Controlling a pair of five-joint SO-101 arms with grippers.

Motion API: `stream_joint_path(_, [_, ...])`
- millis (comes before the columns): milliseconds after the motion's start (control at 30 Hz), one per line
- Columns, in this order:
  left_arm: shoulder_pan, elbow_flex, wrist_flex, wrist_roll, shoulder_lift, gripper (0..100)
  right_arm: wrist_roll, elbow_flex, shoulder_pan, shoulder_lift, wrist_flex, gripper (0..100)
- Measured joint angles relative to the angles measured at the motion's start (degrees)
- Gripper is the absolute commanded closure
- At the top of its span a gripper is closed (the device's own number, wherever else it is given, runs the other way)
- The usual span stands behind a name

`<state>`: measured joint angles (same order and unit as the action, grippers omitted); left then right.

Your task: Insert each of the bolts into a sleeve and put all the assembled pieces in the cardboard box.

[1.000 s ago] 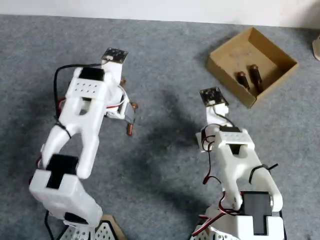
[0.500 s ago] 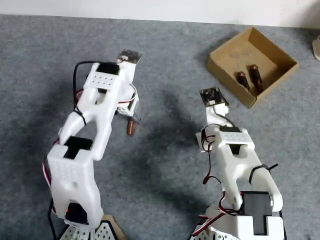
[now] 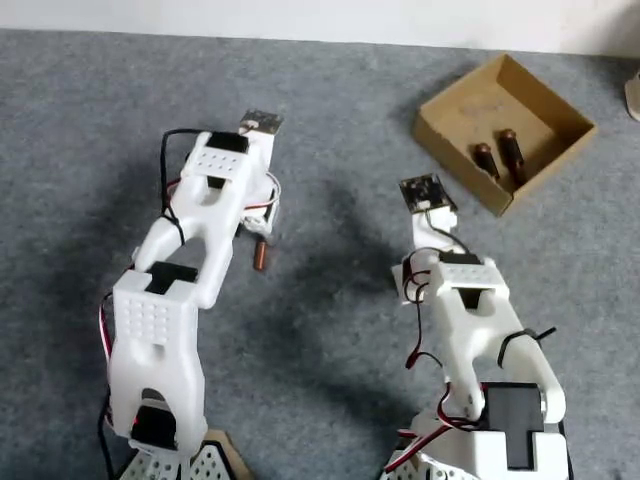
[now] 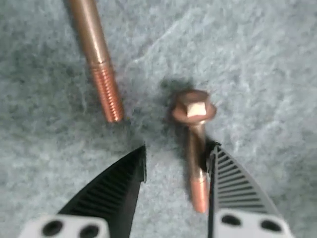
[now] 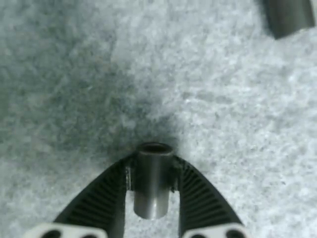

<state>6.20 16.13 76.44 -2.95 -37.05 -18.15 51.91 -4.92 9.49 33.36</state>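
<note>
Bolts: a copper-coloured metal bolt with a hexagonal flanged head (image 4: 196, 148) lies on the grey carpet (image 3: 340, 330), its head pointing away from the wrist. A second copper-coloured bolt (image 4: 96, 59) lies near it but apart, with its threaded end turned toward the fingers and its other end cut off by the frame.
Left gripper: the left gripper (image 4: 178, 148) hangs low over the carpet with its black ribbed fingers partly open. The flanged bolt lies between them, its shank touching the inner face of one finger and well apart from the other. It holds nothing.
Right gripper: the right gripper (image 5: 152, 166) is closed tight around a dark grey metal cylindrical sleeve (image 5: 152, 183). The sleeve's open end faces away from the wrist, just above the carpet.
Spare sleeve: a second dark sleeve (image 5: 289, 17) lies on the carpet, well apart from the held one.
Box: a brown square cardboard box (image 3: 455, 165) sits on the carpet beyond the right arm (image 3: 465, 310). Two dark assembled pieces with coppery ends (image 3: 486, 158) (image 3: 512, 155) lie side by side inside it.
Overhead: the left arm (image 3: 200, 230) stretches forward over the carpet. One copper bolt (image 3: 259, 256) shows just beside its head; I cannot tell which of the two it is.
</note>
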Motion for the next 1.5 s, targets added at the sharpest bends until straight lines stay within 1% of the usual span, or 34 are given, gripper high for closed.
stream_joint_path(167, [1.93,0.26,-3.34,0.00,-0.88,80,0.00,0.00,0.00,0.00,0.00,99.1])
stream_joint_path(367, [2.02,0.35,-4.13,0.00,-0.88,80,0.00,0.00,0.00,0.00,0.00,99.1])
stream_joint_path(433, [2.02,0.35,-4.13,0.00,-0.88,84,0.00,0.00,0.00,0.00,0.00,99.1])
stream_joint_path(500, [2.11,0.35,-4.13,-0.09,-0.88,94,0.00,0.00,0.00,0.00,0.00,99.1])
stream_joint_path(533, [2.11,0.35,-4.75,-0.09,-0.88,96,0.00,0.00,0.00,0.00,0.00,99.1])
stream_joint_path(700, [2.90,0.35,-6.59,-0.26,-1.14,95,0.00,0.00,0.00,0.00,0.00,99.1])
stream_joint_path(1033, [6.15,-0.18,-6.51,-0.35,-2.11,95,-0.53,0.00,0.00,0.00,0.00,99.1])
stream_joint_path(1067, [6.33,0.09,-6.07,-0.35,-1.93,95,-0.53,0.00,0.00,0.00,0.00,99.1])
stream_joint_path(1133, [6.59,-0.26,-5.89,-0.35,-0.79,100,-0.53,0.00,0.00,0.00,0.00,99.1])
stream_joint_path(1233, [7.21,-1.14,-5.89,-0.18,0.70,100,-0.53,0.00,0.00,0.00,0.00,99.1])
stream_joint_path(1367, [7.30,-1.58,-5.45,-4.84,3.25,100,-0.62,0.26,0.00,0.00,-0.97,99.1])
stream_joint_path(1500, [7.74,-1.58,-6.86,-9.49,5.10,100,1.58,0.44,0.00,0.00,-1.41,99.1])
